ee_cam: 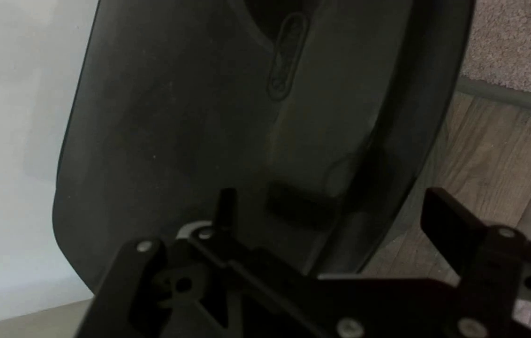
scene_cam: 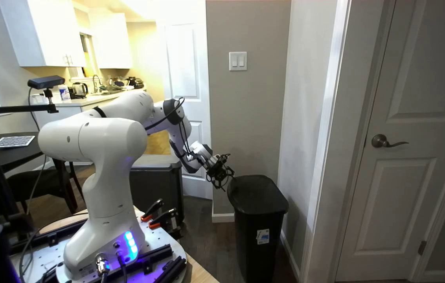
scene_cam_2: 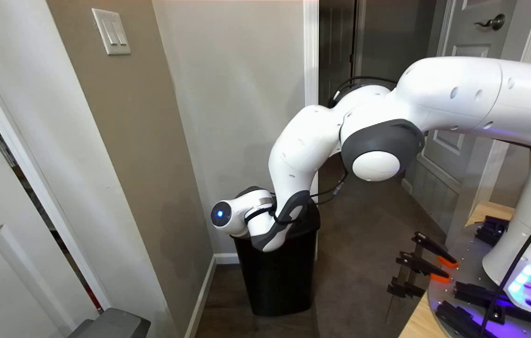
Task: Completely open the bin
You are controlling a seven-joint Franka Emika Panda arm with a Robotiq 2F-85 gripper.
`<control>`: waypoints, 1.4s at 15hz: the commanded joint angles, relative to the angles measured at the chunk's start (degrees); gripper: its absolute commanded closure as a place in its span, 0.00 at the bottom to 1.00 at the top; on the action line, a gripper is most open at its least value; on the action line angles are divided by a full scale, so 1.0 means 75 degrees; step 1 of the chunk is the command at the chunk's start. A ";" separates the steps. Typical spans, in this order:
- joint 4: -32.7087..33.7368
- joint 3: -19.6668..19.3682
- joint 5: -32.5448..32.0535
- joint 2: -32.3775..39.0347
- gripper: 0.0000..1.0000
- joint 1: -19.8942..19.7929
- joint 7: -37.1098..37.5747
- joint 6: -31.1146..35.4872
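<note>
In an exterior view, the bin (scene_cam: 260,251) stands upright on the floor (scene_cam: 218,243) near the wall (scene_cam: 305,98), its lid (scene_cam: 258,192) down. In an exterior view, the arm (scene_cam_2: 303,145) passes in front of the bin and hides much of its lid. In the wrist view, the gripper (ee_cam: 330,202) has its fingers (ee_cam: 451,225) spread, grasping nothing — the lid's rim (ee_cam: 401,150) shows between them; contact cannot be told. The plastic is probably light, stiff and slippery; the overhanging rim seems the best hold — lifted gently, lest the bin tip.
</note>
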 commanded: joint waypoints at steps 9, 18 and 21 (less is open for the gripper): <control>-0.0101 -0.0512 -0.0117 0.0483 0.00 0.0464 0.0621 0.0049; -0.0297 -0.1309 -0.0285 0.0376 0.00 0.1066 0.0897 -0.0248; -0.0432 -0.1644 -0.0311 0.0294 0.00 0.1424 0.0911 -0.0485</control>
